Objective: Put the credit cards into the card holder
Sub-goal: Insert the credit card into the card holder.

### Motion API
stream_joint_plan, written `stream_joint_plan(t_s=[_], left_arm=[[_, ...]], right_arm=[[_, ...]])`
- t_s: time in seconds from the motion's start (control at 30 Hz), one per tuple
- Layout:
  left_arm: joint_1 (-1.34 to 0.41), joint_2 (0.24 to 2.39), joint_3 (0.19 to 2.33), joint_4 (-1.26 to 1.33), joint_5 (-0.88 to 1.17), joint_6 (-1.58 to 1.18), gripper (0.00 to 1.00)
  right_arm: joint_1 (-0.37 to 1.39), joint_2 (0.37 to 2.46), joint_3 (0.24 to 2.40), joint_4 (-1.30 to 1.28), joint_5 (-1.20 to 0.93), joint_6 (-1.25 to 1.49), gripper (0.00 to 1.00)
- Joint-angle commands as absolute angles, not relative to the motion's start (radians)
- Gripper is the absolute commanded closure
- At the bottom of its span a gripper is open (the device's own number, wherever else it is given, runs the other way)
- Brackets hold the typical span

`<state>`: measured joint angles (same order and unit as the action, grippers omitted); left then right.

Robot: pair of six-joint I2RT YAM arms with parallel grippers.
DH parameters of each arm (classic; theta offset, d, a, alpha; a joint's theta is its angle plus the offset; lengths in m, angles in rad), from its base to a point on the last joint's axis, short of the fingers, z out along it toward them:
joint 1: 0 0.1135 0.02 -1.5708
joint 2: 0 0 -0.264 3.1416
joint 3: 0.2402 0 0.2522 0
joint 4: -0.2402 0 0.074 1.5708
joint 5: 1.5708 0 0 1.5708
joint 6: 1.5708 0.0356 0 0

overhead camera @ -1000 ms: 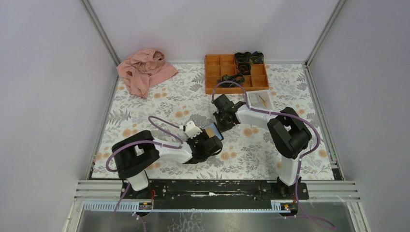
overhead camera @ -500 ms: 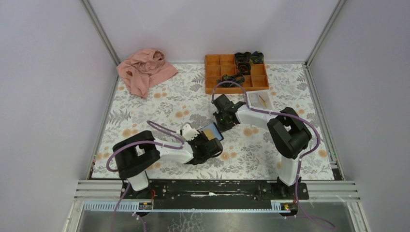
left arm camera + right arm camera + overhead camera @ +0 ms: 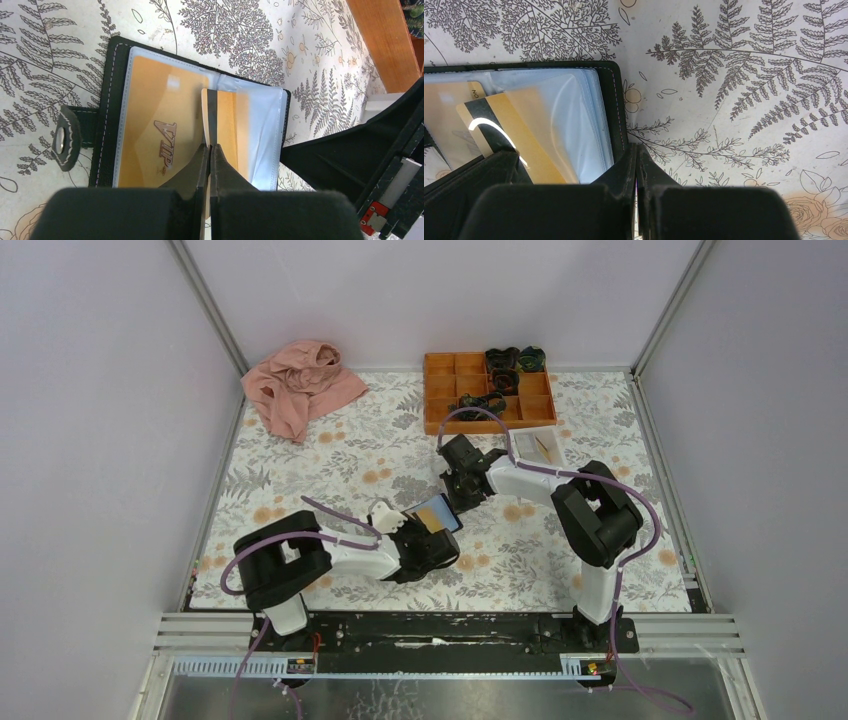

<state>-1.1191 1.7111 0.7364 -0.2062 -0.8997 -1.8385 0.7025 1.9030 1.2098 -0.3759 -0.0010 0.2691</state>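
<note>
The card holder [image 3: 197, 75] lies open on the floral mat, black with light-blue pockets; it also shows in the top view [image 3: 440, 512]. A gold VIP credit card [image 3: 155, 130] sits in its left pocket. My left gripper [image 3: 210, 146] is shut on a second orange-yellow credit card [image 3: 226, 120] with a black stripe, held on edge, its far end at the right pocket. In the right wrist view that card [image 3: 526, 145] lies partly under the clear pocket film. My right gripper [image 3: 635, 150] is shut, its tips at the holder's black right border [image 3: 616, 110].
An orange compartment tray [image 3: 487, 426] with dark items stands at the back, and a small white tray [image 3: 537, 447] lies beside it. A pink cloth [image 3: 300, 385] lies at the back left. The right arm's black body [image 3: 350, 155] is close to the holder's right side.
My left wrist has shifted a little to the left and nearer, and the card now lies further over the holder. The right gripper has stayed at the holder's edge.
</note>
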Motion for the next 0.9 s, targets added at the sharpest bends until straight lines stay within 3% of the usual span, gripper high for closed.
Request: stream_joint_plan(t_s=[0.0, 0.87], left_arm=[[-1.113, 1.757, 0.674, -0.485, -0.872, -1.786, 1.00], [-1.113, 1.708, 0.640, -0.527, -0.896, -1.777, 1.00]], right_arm=[[0.724, 2.018, 1.174, -0.377, 0.015, 0.274, 1.00], [0.725, 2.035, 1.201, -0.389, 0.018, 0.278, 1.00]])
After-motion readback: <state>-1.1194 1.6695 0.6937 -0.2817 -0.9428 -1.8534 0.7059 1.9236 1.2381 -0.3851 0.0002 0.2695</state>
